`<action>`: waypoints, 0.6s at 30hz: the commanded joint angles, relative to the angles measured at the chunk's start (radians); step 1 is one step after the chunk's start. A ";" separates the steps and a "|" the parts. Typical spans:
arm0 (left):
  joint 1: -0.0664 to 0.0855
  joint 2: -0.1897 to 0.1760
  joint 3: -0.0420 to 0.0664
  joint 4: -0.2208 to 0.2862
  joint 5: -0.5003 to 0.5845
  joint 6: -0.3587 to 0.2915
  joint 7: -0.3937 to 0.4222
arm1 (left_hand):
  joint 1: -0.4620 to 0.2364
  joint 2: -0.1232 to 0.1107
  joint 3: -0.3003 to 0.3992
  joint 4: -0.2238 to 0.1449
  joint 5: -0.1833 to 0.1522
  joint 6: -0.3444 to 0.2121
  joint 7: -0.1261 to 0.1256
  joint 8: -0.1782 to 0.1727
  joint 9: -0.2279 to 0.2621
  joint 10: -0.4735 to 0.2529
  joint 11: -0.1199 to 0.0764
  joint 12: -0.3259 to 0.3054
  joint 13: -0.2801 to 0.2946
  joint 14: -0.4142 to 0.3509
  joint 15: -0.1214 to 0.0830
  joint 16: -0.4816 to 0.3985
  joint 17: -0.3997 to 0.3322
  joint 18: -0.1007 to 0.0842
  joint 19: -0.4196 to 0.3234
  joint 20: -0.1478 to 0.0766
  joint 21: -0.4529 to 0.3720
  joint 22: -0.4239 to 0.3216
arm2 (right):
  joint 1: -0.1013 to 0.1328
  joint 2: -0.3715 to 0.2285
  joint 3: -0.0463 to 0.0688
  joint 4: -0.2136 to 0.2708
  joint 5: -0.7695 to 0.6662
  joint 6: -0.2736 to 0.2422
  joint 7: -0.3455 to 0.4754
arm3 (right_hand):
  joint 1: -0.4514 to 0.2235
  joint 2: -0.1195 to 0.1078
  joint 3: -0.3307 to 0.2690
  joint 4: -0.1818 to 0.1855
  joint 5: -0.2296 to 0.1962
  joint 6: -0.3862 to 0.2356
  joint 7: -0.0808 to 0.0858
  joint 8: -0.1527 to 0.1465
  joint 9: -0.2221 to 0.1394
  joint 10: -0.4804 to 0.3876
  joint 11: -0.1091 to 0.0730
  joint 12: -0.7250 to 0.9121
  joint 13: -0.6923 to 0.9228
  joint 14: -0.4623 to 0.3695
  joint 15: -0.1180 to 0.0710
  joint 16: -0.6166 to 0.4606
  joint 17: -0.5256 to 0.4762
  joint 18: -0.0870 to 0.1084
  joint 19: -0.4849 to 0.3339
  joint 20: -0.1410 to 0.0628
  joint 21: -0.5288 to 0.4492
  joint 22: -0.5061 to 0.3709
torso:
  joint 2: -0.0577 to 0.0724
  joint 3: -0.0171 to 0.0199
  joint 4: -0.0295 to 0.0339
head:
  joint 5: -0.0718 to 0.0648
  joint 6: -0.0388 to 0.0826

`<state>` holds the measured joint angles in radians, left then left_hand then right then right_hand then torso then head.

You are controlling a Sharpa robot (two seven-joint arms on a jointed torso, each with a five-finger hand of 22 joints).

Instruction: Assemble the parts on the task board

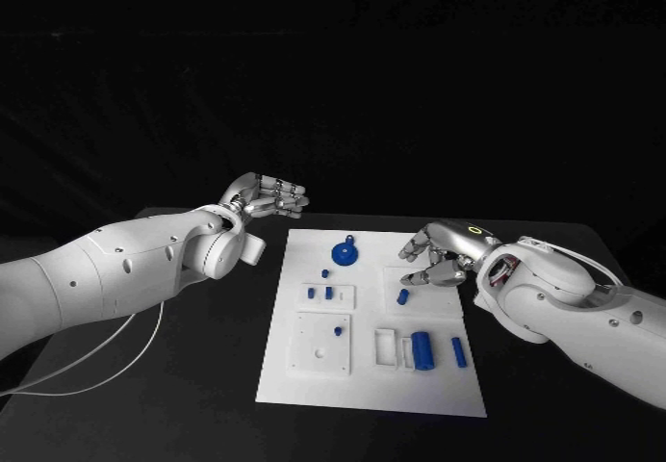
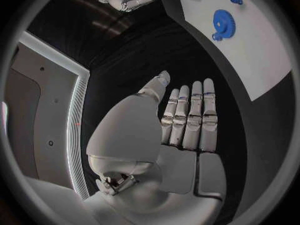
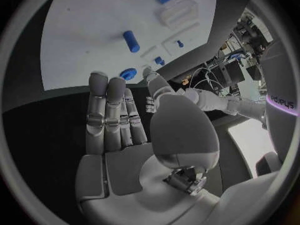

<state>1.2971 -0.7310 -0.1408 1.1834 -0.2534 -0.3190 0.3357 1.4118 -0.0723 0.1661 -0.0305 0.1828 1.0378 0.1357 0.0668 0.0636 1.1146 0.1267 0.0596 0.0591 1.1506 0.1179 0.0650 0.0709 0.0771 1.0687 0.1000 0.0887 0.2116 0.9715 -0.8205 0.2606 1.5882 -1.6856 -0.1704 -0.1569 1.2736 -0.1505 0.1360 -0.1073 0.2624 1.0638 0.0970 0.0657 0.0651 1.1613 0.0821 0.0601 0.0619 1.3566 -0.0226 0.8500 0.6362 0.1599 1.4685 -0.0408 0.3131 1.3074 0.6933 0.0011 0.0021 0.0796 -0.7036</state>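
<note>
The white task board (image 1: 374, 385) lies in the middle of the black table. On it are a blue gear (image 1: 345, 253), a short blue peg (image 1: 402, 296), a thick blue cylinder (image 1: 422, 349) beside a slim blue pin (image 1: 458, 351), and a few tiny blue pieces (image 1: 320, 291). My left hand (image 1: 267, 197) hovers off the board's far left corner, fingers straight and holding nothing (image 2: 181, 120). My right hand (image 1: 437, 255) hangs over the board's far right edge, near the short peg (image 3: 131, 41), also with nothing in it (image 3: 125, 120). The gear (image 2: 223, 22) also appears in the left wrist view.
Raised white fixtures with slots and holes sit on the board (image 1: 322, 354). A white cable (image 1: 125, 356) trails from my left arm across the table's left side. Bare black table surrounds the board (image 3: 81, 45) on every side.
</note>
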 commanded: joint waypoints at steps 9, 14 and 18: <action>0.000 -0.004 0.001 0.002 0.006 0.015 0.014 | 0.002 0.004 -0.002 0.002 -0.002 0.003 0.007 -0.003 -0.001 0.002 0.004 0.000 -0.001 0.003 0.001 -0.004 -0.001 0.004 -0.001 0.002 0.002 -0.001 | -0.033 0.006 -0.013 0.010 -0.040 0.097 -0.004 | 0.007 0.006 -0.022 0.007 0.007 -0.011 -0.003 0.000 -0.001 0.014 -0.009 0.005 0.001 0.005 0.002 0.001 -0.003 0.002 0.032 0.002 0.001 0.024 | 0.000 0.0001 0.0002 | 0.003 -0.007; 0.000 -0.004 0.001 0.002 0.006 0.016 0.013 | 0.008 0.003 -0.003 -0.001 -0.002 0.002 0.007 -0.003 -0.001 0.001 0.004 -0.001 -0.001 0.003 0.001 -0.004 -0.001 0.004 0.000 0.002 0.001 -0.004 | -0.041 0.008 -0.015 0.014 -0.060 0.105 -0.012 | 0.009 0.011 -0.021 0.003 0.008 -0.008 -0.004 0.001 -0.001 0.024 -0.012 0.005 0.001 0.006 0.000 0.001 -0.003 0.000 0.033 0.000 0.002 0.024 | 0.000 -0.0001 0.0004 | 0.000 -0.006; 0.000 -0.004 0.001 0.001 0.006 0.016 0.013 | 0.008 0.003 -0.003 -0.001 -0.002 0.002 0.007 -0.003 -0.001 0.001 0.004 -0.001 -0.001 0.003 0.001 -0.004 -0.001 0.004 0.000 0.002 0.001 -0.004 | -0.047 0.012 -0.018 0.012 -0.091 0.092 -0.026 | 0.014 0.030 0.032 -0.013 -0.035 0.001 -0.004 0.000 -0.001 0.044 -0.017 0.003 -0.001 0.008 -0.004 0.000 -0.003 -0.006 0.036 -0.005 0.017 0.027 | 0.000 0.0004 0.0004 | -0.001 -0.005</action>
<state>1.2968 -0.7358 -0.1408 1.1836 -0.2534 -0.3162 0.3362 1.4118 -0.0723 0.1661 -0.0305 0.1828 1.0378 0.1357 0.0668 0.0636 1.1147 0.1266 0.0596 0.0591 1.1506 0.1179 0.0650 0.0710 0.0772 1.0687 0.1000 0.0887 0.2085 0.9264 -0.8102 0.2428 1.5997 -1.7281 -0.0952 -0.1672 1.2900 -0.1278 0.1624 -0.1199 0.2275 1.0591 0.0931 0.0657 0.0652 1.2016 0.0640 0.0601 0.0617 1.3607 -0.0267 0.8499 0.6345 0.1538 1.4685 -0.0407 0.3284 1.3074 0.6927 0.0010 0.0025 0.0804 -0.7099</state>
